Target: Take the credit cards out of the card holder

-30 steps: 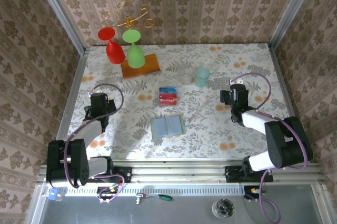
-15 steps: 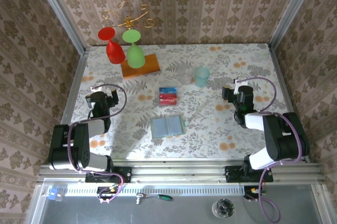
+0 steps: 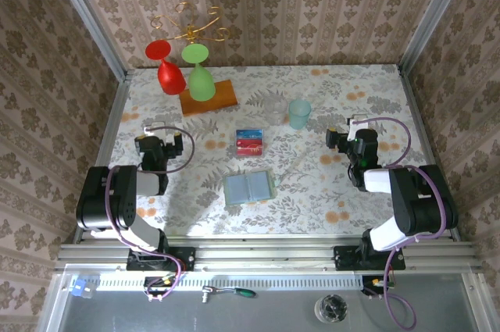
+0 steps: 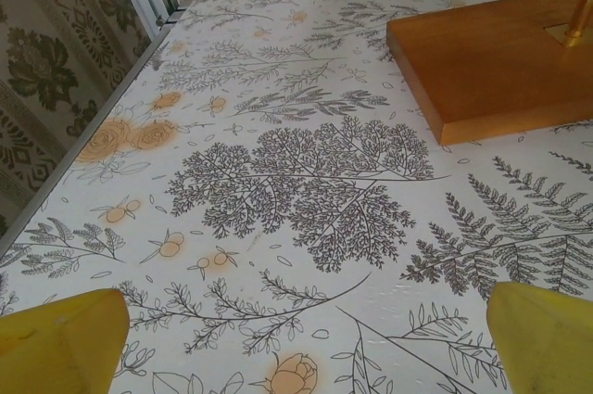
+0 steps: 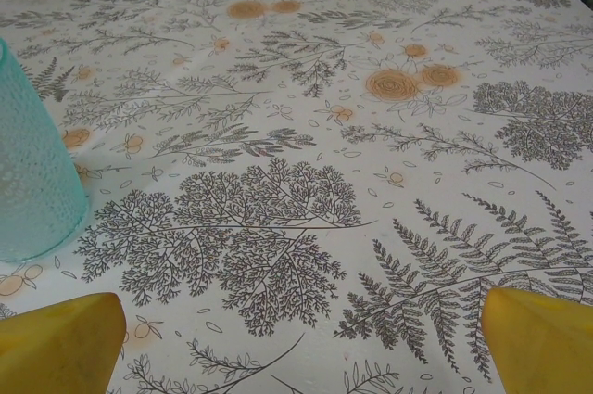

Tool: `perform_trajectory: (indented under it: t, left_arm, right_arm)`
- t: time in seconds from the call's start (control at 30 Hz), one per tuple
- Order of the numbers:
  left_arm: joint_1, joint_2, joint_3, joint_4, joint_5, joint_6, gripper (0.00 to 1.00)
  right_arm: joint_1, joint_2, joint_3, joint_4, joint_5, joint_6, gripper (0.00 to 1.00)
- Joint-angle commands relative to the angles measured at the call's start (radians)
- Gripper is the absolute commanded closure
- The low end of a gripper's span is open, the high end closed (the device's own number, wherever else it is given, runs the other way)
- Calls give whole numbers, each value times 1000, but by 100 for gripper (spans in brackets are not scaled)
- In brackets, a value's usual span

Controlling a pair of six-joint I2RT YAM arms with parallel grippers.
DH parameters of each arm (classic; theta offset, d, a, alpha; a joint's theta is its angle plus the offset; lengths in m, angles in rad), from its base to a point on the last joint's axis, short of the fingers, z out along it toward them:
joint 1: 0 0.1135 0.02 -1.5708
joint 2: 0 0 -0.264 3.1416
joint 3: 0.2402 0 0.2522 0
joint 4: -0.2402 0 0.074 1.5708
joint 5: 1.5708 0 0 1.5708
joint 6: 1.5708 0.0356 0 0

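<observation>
The card holder point(image 3: 249, 187) lies open and flat at the table's middle front, showing its pale grey-blue pockets. A small stack of credit cards point(image 3: 250, 142), red with a blue strip at the far edge, rests on the table just behind it. My left gripper point(image 3: 162, 139) hangs low over the left side of the table, well left of both. In the left wrist view it point(image 4: 306, 348) is open, yellow fingertips point(image 4: 60, 338) wide apart over bare cloth. My right gripper point(image 3: 346, 133) sits at the right side, open point(image 5: 301, 348) with nothing between its fingers point(image 5: 542, 338).
An orange wooden board point(image 3: 208, 98) point(image 4: 500, 69) at the back left carries a gold stand point(image 3: 187, 27) with a red glass point(image 3: 168, 70) and a green glass point(image 3: 199, 74) hanging from it. A pale teal cup point(image 3: 299, 113) point(image 5: 28, 171) stands behind the cards. Walls close in on three sides.
My left gripper has moved a little toward the back of the table and slightly toward the middle, while the right has barely moved. Both grippers have opened wider.
</observation>
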Motion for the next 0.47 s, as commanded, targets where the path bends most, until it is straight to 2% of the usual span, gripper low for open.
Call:
perform_trajectory:
  t: [0.0, 0.2, 0.33, 0.43]
  left_arm:
    - [-5, -2, 6, 33, 12, 24, 0]
    - [-31, -1, -14, 70, -1, 52, 0]
    - [-47, 1, -59, 156, 31, 85, 0]
    - [-49, 2, -60, 161, 42, 90, 0]
  right_arm:
    - [-3, 6, -8, 35, -12, 4, 0]
    - [-3, 11, -2, 30, -13, 4, 0]
    - [-3, 13, 1, 22, -14, 4, 0]
    - [-2, 6, -8, 38, -14, 2, 0]
